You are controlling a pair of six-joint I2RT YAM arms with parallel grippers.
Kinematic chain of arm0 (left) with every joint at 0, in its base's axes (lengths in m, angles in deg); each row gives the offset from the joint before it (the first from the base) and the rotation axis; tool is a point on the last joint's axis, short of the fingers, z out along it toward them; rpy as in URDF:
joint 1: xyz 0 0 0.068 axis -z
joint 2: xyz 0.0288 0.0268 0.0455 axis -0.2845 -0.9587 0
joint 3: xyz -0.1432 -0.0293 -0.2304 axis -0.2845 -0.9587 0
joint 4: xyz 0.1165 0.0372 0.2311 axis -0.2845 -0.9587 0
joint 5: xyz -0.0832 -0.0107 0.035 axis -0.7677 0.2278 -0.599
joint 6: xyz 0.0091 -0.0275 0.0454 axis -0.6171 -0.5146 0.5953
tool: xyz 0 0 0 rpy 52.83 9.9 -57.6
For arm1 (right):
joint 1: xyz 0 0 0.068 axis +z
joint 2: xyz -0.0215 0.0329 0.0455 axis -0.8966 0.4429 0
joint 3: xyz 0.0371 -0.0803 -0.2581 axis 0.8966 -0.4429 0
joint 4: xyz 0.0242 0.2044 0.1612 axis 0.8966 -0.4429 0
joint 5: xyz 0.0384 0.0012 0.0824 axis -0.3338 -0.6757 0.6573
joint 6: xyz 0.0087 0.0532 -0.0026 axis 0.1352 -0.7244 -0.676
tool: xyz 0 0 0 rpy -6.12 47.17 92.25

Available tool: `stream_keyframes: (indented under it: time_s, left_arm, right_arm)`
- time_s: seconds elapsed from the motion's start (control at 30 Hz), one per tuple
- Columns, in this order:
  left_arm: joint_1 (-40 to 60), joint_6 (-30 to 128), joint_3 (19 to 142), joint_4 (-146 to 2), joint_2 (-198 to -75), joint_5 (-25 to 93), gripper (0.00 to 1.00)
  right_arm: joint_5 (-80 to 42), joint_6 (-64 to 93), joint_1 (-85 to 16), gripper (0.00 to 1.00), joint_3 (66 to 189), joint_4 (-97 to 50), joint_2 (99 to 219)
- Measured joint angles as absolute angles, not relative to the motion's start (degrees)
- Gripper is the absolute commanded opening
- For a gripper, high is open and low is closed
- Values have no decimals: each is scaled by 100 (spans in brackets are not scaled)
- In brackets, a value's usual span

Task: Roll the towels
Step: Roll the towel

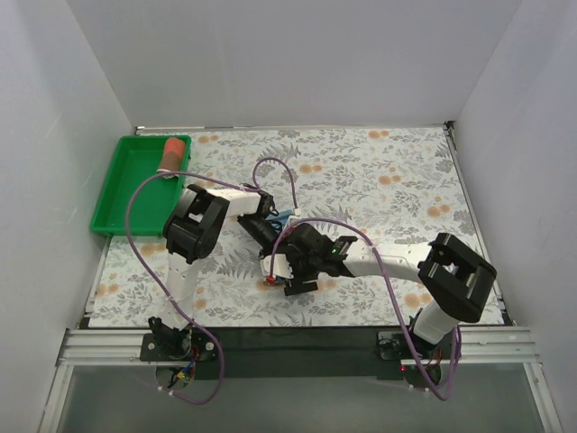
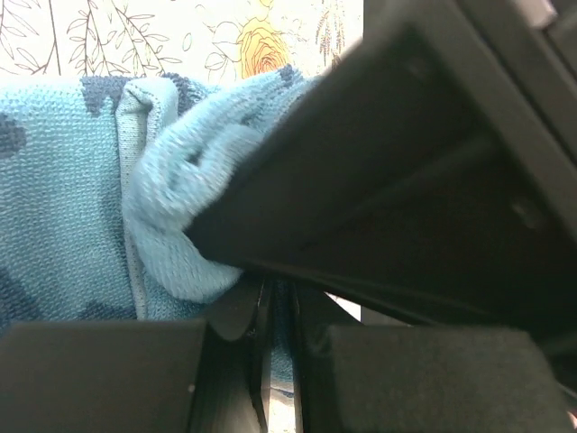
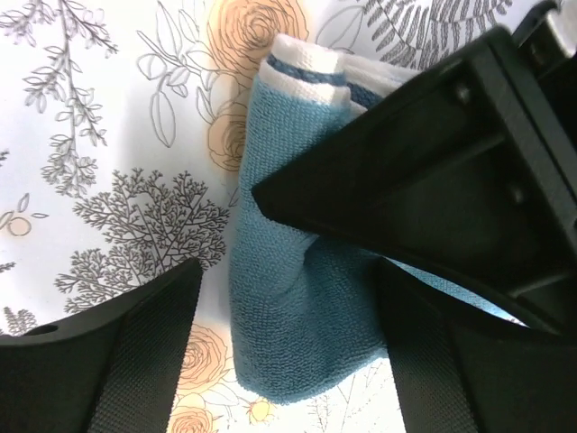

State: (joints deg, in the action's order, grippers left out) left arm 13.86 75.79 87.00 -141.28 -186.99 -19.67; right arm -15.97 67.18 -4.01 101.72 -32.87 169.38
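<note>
left end effector (image 2: 270, 316): clamped on blue towel (image 2: 63, 198) fold | right end effector (image 3: 288, 352): wide, straddling it | towel's length runs straight ahead between jaws

green tray (image 1: 135, 191): far-left corner | floral tablecloth (image 1: 379, 180): covers table

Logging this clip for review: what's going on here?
The robot is working on the blue towel in the middle of the table. The left gripper is shut on a fold of it, while the right gripper stands open astride one end. The red towel already lies rolled in the green tray.
</note>
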Motion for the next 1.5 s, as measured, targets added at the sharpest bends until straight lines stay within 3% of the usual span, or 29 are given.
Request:
stream_keyframes:
  time_s: [0.1, 0.2, 0.3, 0.4, 0.6, 0.63, 0.9, 1.07, 1.2, 1.33, 1.5]
  left_arm:
    - [1362, 7581, 8696, -14126, -18699, -1975, 6]
    - [1356, 7603, 8685, -14124, -18699, -1997, 10]
    - [1332, 7621, 8637, -14100, -18666, -2041, 19]
    - [1286, 7579, 8456, -13943, -18463, -2039, 27]
    - [1161, 7374, 8034, -13425, -17722, -1630, 34]
    - [1102, 7328, 7999, -13350, -17630, -1553, 44]
    - [167, 6910, 7697, -12649, -16848, -1049, 45]
    - [-161, 6729, 7194, -12017, -15560, -550, 50]
    - [438, 6947, 6602, -11508, -14153, 127, 52]
    - [1859, 7205, 5717, -10915, -13056, 1015, 54]
    - [3157, 7433, 5000, -10332, -12765, 2064, 55]
  right_arm:
    - [-1595, 6657, -497, 57, 10142, -3154, 16999]
    - [-1508, 6581, -626, 28, 10148, -3031, 17080]
    - [-1145, 6469, -783, 10, 10258, -3130, 17200]
    - [-668, 6397, -1019, 1, 10496, -3398, 17346]
    - [121, 6360, -1354, 1, 10902, -3986, 17582]
    - [252, 6353, -1393, 1, 10968, -4122, 17617]
    - [1401, 6174, -1780, 1, 11514, -5276, 18124]
    - [2269, 6034, -2095, 1, 11866, -5873, 18667]
    - [2861, 5905, -2318, 1, 12461, -6524, 19346]
    - [3353, 5796, -2475, 1, 12946, -7112, 19928]
    - [3744, 5647, -2632, 1, 13219, -7503, 20310]
